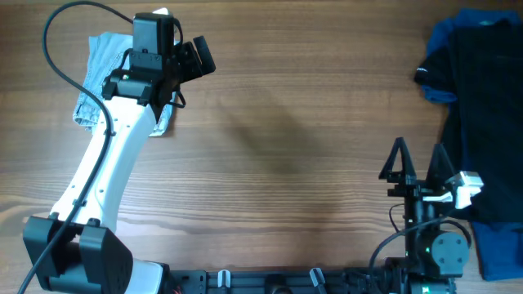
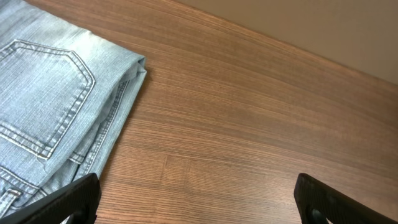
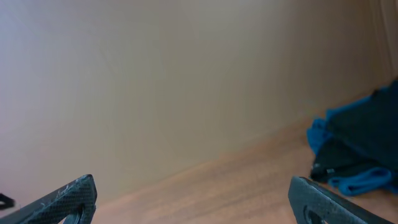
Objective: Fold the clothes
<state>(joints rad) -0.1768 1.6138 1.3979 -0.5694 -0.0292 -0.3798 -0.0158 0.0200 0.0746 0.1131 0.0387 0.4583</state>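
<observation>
- The light blue, faded denim shorts lie doubled over on the brown wooden worktop. They sit directly beneath the left jaws and spread out to one side of them, with a stitched back pocket facing up.
- The left jaws stand wide open and grip nothing. One finger hangs over the edge of the denim, the other over bare wood.
- The right jaws, also wide open and empty, are well apart from the shorts. A black garment and a royal-blue garment lie just beside them.
- The step in hand is probably tidying or finishing the fold. To do it well, both fingers of the left jaws should come over denim, pinch every layer at a hem, and lift low so the stack does not slide.
- The folded edge nearest the left jaws looks slightly uneven. Squaring it first would keep the bundle neat.
</observation>
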